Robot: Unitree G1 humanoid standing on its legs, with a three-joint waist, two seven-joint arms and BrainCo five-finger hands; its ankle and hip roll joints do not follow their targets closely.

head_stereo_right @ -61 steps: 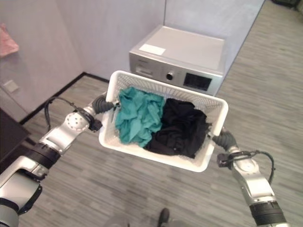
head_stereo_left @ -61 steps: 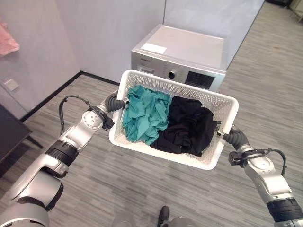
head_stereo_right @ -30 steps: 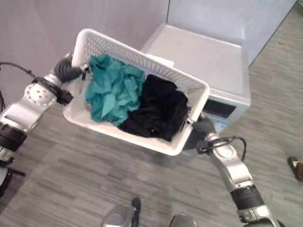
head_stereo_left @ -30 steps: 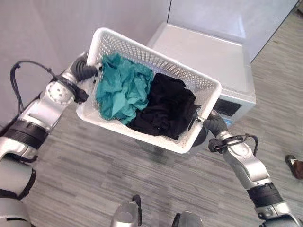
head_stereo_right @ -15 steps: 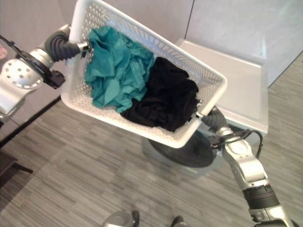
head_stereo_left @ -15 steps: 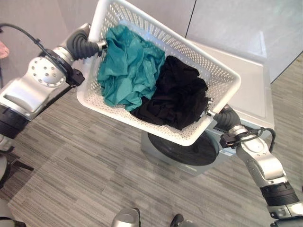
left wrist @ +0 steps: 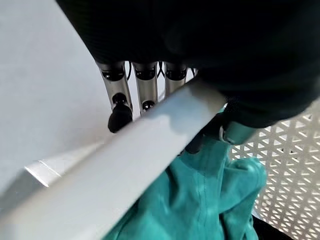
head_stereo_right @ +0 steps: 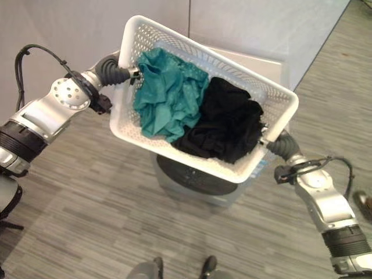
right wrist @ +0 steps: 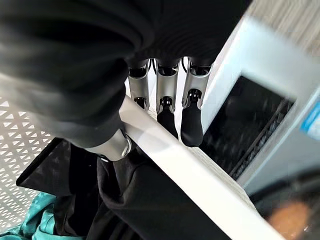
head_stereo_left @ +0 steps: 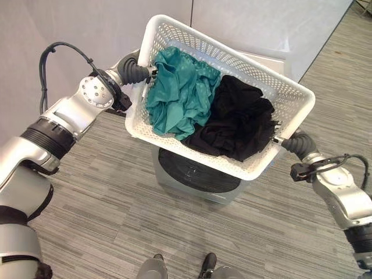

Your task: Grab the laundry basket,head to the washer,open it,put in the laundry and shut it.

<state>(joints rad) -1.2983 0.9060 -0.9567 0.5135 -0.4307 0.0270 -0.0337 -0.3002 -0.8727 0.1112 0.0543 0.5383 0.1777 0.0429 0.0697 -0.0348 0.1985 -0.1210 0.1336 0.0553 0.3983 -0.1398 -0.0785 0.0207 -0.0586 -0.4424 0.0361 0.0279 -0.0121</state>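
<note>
A white perforated laundry basket hangs tilted in the air between my two hands. Inside it, a crumpled teal garment fills the left half and a black garment the right half. My left hand is shut on the basket's left rim, its fingers hooked over the outside and the thumb inside by the teal cloth. My right hand is shut on the right rim, its fingers curled over it beside the black cloth. Directly below stands the silver washer with its round dark door closed.
Grey wall panels rise right behind the washer. Grey wood-look floor stretches to the left, front and right of it. The washer's dark control panel is close to my right hand.
The view has swung and closed in on the washer, which was just beyond the basket and now stands right below it. Both hands keep their hold; the basket's left end sits a little higher than before.
</note>
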